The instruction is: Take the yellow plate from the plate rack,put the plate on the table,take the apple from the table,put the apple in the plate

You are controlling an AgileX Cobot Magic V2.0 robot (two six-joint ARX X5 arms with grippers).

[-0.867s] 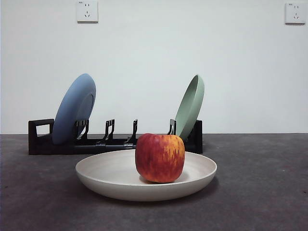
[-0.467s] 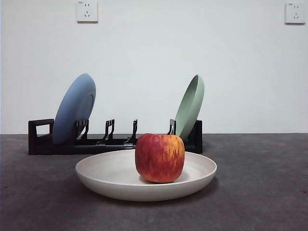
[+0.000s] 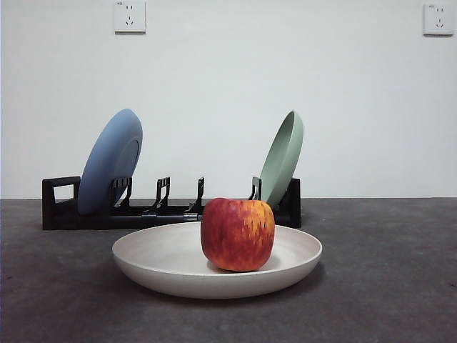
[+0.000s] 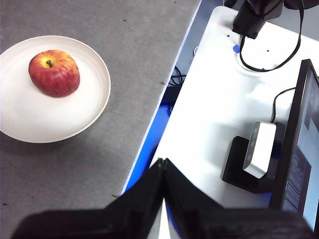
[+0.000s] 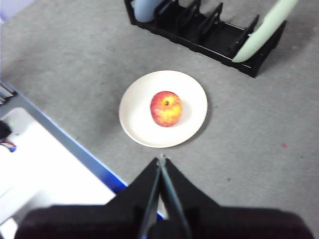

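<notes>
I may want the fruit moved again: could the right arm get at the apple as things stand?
Probably yes: the apple sits uncovered in the yellow plate, nothing over it, and the right gripper, fingers shut, hangs above and apart.

The table [image 3: 400,286] is a dark grey, mottled surface. Near the front, the yellow plate [image 3: 164,261] lies flat on it. Behind it, toward the far edge and a little left, the plate rack [image 3: 61,207] stands on the tabletop.
</notes>
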